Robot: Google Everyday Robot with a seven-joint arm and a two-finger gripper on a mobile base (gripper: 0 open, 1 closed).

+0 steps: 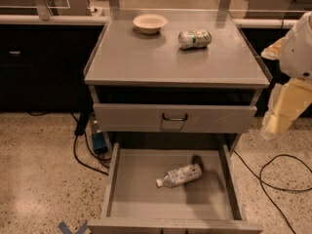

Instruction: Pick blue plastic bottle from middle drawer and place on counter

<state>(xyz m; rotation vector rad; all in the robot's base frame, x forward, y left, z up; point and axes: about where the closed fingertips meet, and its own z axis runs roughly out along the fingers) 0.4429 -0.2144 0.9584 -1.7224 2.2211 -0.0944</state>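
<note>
The blue plastic bottle point(179, 175) lies on its side on the floor of the open middle drawer point(131, 189), its white cap pointing left. The counter point(146, 57) is the flat grey cabinet top above. My gripper point(276, 122) hangs at the right edge of the view, beside the cabinet's right side and higher than the counter top. It is well apart from the bottle and holds nothing that I can see.
A pale bowl point(150, 23) and a dented green-and-white can point(194, 38) sit at the back of the counter. A closed drawer front with a black handle point(175, 117) is above the open drawer. Black cables point(280, 179) lie on the floor on both sides.
</note>
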